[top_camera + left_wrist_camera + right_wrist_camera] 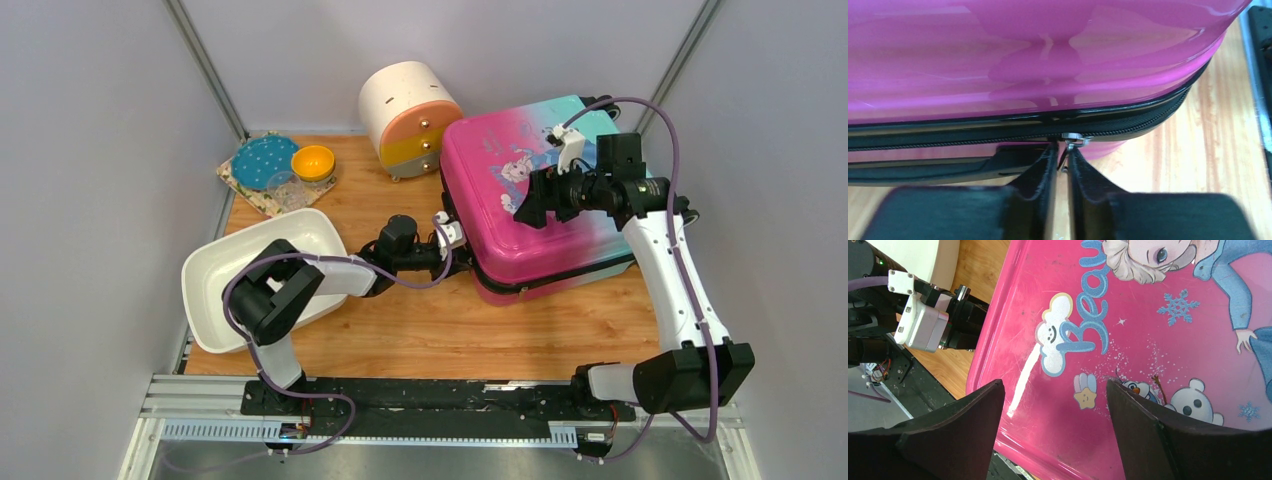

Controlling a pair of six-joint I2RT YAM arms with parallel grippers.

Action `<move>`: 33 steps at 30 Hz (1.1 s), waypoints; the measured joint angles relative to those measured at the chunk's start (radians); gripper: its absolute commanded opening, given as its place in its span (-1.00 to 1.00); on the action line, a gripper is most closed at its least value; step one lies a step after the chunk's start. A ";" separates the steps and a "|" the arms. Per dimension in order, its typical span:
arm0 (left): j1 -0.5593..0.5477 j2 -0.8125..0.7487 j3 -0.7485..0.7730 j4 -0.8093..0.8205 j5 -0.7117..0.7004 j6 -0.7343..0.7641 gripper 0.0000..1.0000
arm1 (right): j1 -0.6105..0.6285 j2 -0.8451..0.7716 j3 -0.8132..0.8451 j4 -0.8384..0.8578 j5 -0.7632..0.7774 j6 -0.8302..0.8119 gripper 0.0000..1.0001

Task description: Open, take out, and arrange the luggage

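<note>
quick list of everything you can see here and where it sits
suitcase: 1, pink to teal, right back, lying flat
zip pull: 1, silver, suitcase side seam
cabinet: 1, cream, round, back centre beside suitcase
basin: 1, white, near left
mat: 1, patterned, back left corner
plate: 1, teal, on mat
bowl: 1, yellow, on mat beside plate
table: 1, wood, under everything
left gripper: 1, black, closed on zip pull
right gripper: 1, black, open over suitcase lid
</note>
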 measured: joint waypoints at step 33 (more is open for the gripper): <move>0.160 0.051 0.158 -0.193 -0.039 0.020 -1.00 | 0.308 -0.028 0.019 -0.072 0.253 -0.062 0.41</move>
